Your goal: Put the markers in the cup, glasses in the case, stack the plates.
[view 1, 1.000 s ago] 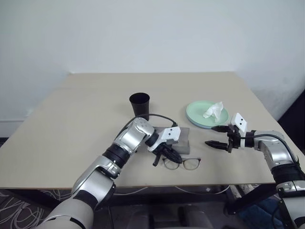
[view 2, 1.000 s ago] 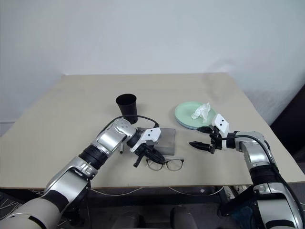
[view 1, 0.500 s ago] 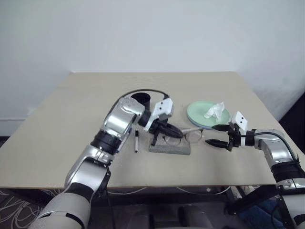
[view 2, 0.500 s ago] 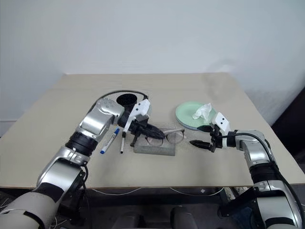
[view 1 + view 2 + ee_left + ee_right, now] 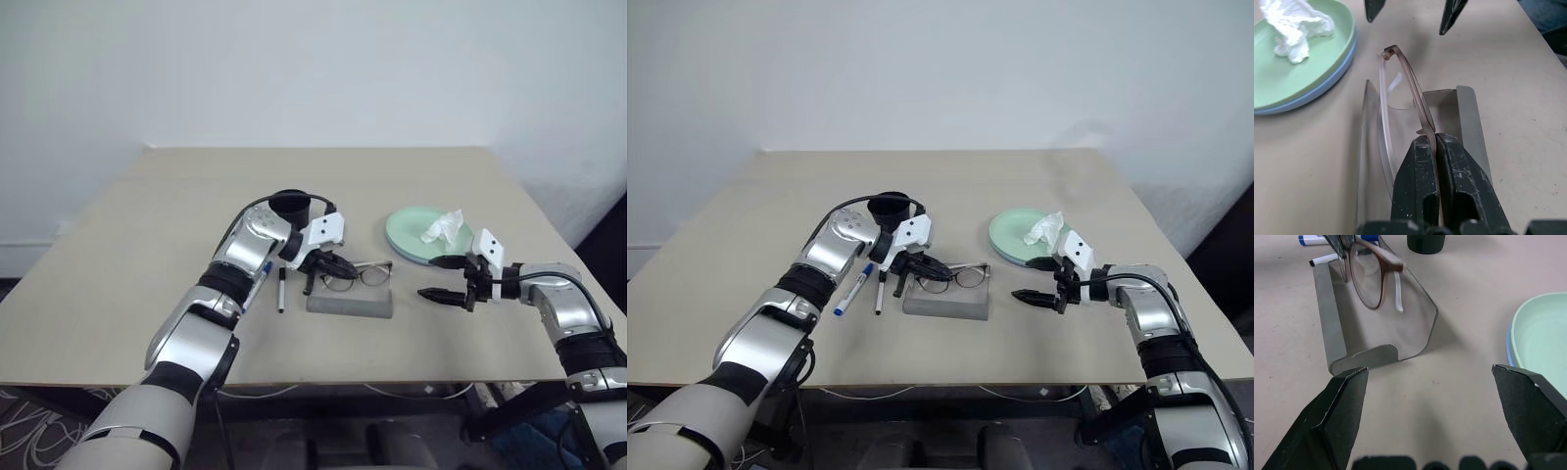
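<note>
Two black-fingered pincers work over the beige worktop (image 5: 147, 255). The left pincer (image 5: 1435, 147) is clamped tight on the thin dark-framed glasses with clear roundish lenses (image 5: 359, 276), pinching the frame and holding them above the open grey oblong case (image 5: 350, 300), which lies flat near the worktop's middle. The right pincer (image 5: 431, 277) hovers just beside the case's right end with its fingers spread wide and nothing between them. Beside the case's left end lie two slim markers (image 5: 865, 284), one with a blue cap. The black tapered cup (image 5: 290, 208) stands behind them. The mint green plate sits stacked on the light blue one (image 5: 411, 235), with a crumpled white tissue (image 5: 440, 226) on top.
</note>
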Controlling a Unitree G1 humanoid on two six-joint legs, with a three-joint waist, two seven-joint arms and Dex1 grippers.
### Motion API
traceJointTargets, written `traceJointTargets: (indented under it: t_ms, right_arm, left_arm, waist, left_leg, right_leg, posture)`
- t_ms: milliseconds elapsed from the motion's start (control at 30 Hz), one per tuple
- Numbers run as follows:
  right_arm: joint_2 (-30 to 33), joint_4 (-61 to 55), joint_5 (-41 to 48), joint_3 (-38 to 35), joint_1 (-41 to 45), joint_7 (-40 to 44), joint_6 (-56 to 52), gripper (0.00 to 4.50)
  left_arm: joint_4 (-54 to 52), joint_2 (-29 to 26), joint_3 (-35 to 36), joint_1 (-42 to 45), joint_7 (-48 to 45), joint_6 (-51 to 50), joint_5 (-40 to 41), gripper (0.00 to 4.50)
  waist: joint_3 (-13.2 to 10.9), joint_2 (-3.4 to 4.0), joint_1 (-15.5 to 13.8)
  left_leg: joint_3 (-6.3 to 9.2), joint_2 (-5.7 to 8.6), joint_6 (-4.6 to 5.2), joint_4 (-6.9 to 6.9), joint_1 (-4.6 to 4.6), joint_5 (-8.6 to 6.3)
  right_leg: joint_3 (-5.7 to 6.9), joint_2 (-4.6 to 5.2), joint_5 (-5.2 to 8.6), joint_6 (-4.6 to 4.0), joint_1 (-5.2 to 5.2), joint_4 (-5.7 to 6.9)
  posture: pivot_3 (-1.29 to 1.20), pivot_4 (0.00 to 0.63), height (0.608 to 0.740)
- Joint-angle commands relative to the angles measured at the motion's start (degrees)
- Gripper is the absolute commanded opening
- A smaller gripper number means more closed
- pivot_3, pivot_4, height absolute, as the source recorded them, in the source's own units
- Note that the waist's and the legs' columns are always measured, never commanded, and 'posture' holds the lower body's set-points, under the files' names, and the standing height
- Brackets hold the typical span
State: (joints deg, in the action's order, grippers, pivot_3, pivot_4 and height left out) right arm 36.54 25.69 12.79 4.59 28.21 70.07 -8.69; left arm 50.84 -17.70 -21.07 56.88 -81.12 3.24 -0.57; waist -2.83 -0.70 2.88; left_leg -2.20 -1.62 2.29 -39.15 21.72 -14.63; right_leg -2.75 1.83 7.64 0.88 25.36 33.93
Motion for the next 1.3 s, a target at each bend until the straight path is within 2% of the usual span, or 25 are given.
traceJointTargets:
  t_ms: [33,367,633,867,900,1000,1300]
  right_arm:
    - [0.3,-2.5,0.5,-1.3,0.1,-0.6,-0.2,4.39]
    - [0.4,-5.1,1.1,-1.7,-1.6,-1.7,-1.5,4.39]
    - [0.6,-5.9,1.2,-2.1,-2.4,-2.0,-2.0,4.39]
    - [0.7,-5.2,0.9,-2.1,-2.3,-2.0,-1.7,4.39]
    - [0.7,-5.2,1.0,-2.1,-2.3,-1.9,-1.7,4.39]
    - [0.8,-5.1,0.9,-2.1,-2.2,-1.9,-1.7,4.39]
    - [0.9,-4.6,0.7,-1.8,-1.8,-1.7,-1.6,4.39]
  left_arm:
    - [2.6,0.6,0.0,2.9,0.1,3.8,-2.0,0.03]
    - [8.5,2.0,-0.5,3.6,-2.9,8.3,-5.2,0.03]
    - [8.8,1.3,-1.4,3.2,-8.8,7.5,-6.8,0.03]
    - [10.0,1.9,-1.0,2.7,-7.0,8.3,-7.8,0.03]
    - [10.1,2.0,-0.9,2.7,-6.5,8.5,-7.9,0.45]
    - [10.5,2.5,-0.2,2.8,-4.2,9.6,-8.1,1.23]
    - [10.7,4.9,6.6,6.9,0.7,8.1,-3.3,1.23]
  waist:
    - [0.0,0.0,0.0]
    - [0.0,-0.01,0.1]
    - [0.0,-0.02,0.1]
    - [0.0,-0.02,0.1]
    - [0.0,-0.02,0.1]
    - [0.0,-0.02,0.1]
    - [0.0,-0.1,0.0]
  left_leg:
    - [0.0,0.0,0.0,-0.01,-0.01,0.0]
    - [-0.03,0.0,0.0,-0.01,-0.02,0.0]
    - [-0.02,0.01,0.0,-0.02,-0.01,0.0]
    - [-0.01,0.01,0.01,-0.02,-0.04,0.0]
    - [-0.01,0.01,0.01,-0.02,-0.04,0.0]
    - [-0.01,0.01,0.01,-0.03,-0.03,0.0]
    - [0.0,0.01,0.01,-0.03,0.0,0.0]
  right_leg:
    - [0.0,0.0,-0.01,0.01,-0.01,0.0]
    - [-0.05,0.0,-0.04,0.07,0.0,0.02]
    - [-0.05,0.0,-0.04,0.07,-0.01,0.0]
    - [-0.05,0.0,-0.05,0.07,-0.01,0.03]
    - [-0.05,0.0,-0.05,0.07,-0.01,0.03]
    - [-0.05,0.0,-0.05,0.08,-0.01,0.03]
    - [-0.05,0.0,-0.06,0.09,0.0,0.02]
  posture:
    - [0.0,0.0,0.74]
    - [0.0,0.0,0.74]
    - [0.0,0.0,0.74]
    - [0.0,0.0,0.74]
    - [0.0,0.0,0.74]
    - [0.0,0.0,0.74]
    - [0.0,0.0,0.74]
